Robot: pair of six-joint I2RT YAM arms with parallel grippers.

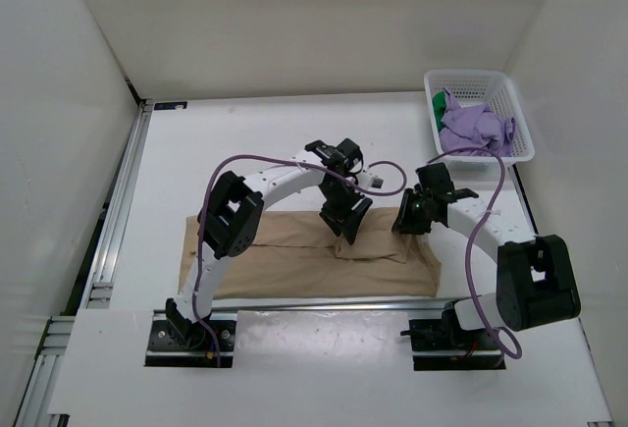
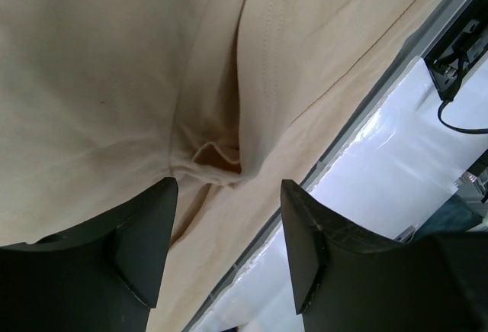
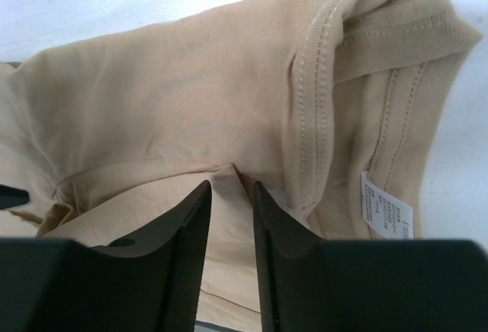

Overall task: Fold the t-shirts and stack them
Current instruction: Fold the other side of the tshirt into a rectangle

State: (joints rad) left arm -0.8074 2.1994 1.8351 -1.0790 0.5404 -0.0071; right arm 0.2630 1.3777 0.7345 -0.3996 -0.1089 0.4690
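My left claw gapes empty over the tan t-shirt; my right claw is closing on it beside the collar.

Left gripper spread wide — right gripper narrow-gapped

Plain tan t-shirt lies under the black left pincer and black right pincer, with a white printed label beside the right one. Beyond it, a white lattice basket holds a light purple shirt and a bright green shirt. The surface is white.
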